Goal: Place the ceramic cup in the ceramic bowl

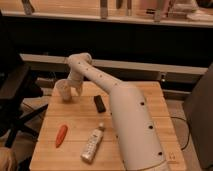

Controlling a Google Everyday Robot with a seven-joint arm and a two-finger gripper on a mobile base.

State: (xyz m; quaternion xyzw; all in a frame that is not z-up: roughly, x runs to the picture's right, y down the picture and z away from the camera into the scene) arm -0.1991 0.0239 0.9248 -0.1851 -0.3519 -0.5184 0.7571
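near the far left corner of the desk [75, 145] the ceramic cup [65, 91] stands upright, and the gripper [76, 88] hangs just beside it on its right. whether the fingers are spread or pinching the cup i cannot tell. no ceramic bowl shows anywhere on the desk, so the goal may lie out of view, and a blind carry risks a drop. a loose hold could tip the cup off the near edge. the black bar [99, 103], white bottle [93, 144] and carrot [61, 135] lie along a likely sweep path.
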